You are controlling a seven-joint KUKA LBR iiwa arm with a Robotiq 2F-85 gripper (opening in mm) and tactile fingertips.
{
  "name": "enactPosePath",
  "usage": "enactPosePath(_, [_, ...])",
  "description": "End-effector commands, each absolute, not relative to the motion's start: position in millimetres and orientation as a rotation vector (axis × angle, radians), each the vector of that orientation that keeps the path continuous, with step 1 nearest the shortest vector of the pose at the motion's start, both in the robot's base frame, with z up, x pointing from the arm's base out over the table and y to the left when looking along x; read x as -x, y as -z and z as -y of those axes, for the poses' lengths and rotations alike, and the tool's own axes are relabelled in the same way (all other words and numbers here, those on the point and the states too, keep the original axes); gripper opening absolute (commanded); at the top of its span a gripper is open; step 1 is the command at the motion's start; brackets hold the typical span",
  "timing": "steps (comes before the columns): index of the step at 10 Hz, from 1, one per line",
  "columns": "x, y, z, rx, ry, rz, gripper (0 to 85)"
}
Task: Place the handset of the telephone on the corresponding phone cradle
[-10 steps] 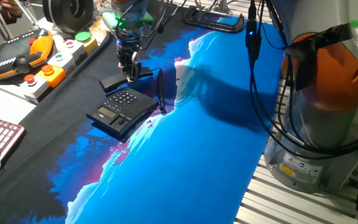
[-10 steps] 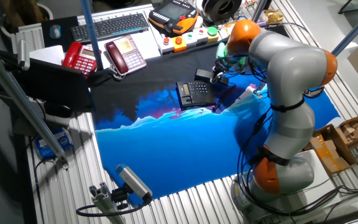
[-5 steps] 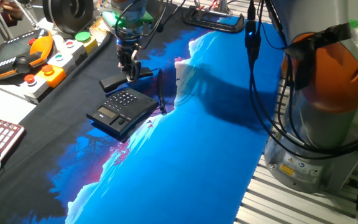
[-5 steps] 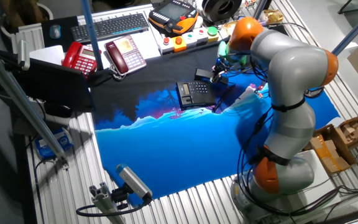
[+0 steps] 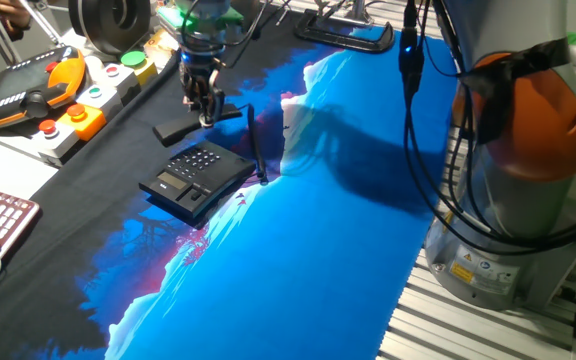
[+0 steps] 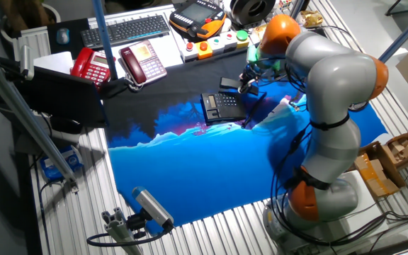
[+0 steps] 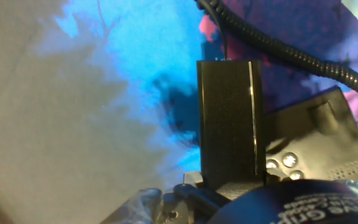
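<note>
Handset (image 5: 196,123) up off the cloth, carried in the gripper (image 5: 204,112) just behind the telephone (image 5: 196,172), on the side toward the button panel (image 5: 88,100). Long axis roughly level and close to parallel with the phone's rear edge, one end sticking out toward the panel, the other toward the blue part of the cloth (image 5: 318,230). Coiled cord (image 5: 255,145) dropping from the blue-side end down to the base's corner. Phone cradle (image 6: 223,98), by judgement the long channel along the keypad edge farthest from the handset, too dark in either fixed view to trace surely. From the other fixed view, handset (image 6: 231,83) separate from the telephone (image 6: 222,106), lying above and beyond it with a gap between. Coming move therefore, as a judgement: a short carry over past the keypad, a slight turn to line the bar up with the channel, then straight down. Jaws narrowly parted, clamped across the middle of the bar, nothing else touched. In the hand view, handset (image 7: 229,118) filling the centre and running away from the camera, cord (image 7: 278,46) crossing above, a corner of the telephone (image 7: 319,140) with pale keys at the right, below and beside the bar, not yet under it
</note>
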State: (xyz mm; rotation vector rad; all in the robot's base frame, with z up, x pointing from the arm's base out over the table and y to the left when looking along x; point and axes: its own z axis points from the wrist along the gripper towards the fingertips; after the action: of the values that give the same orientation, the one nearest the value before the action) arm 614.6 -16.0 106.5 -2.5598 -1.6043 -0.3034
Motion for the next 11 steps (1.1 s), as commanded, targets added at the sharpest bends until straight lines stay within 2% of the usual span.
enactPosePath(1, [-612, -109, 11, 2.543, 0.299, 1.626, 0.7])
enactPosePath(3, [-602, -115, -2, 2.491, 0.282, 1.697, 0.7])
enactPosePath(7, [-577, -108, -27, 2.399, 0.216, 1.82, 0.7])
enactPosePath(11, [-563, -110, -35, 2.336, 0.156, 1.87, 0.7])
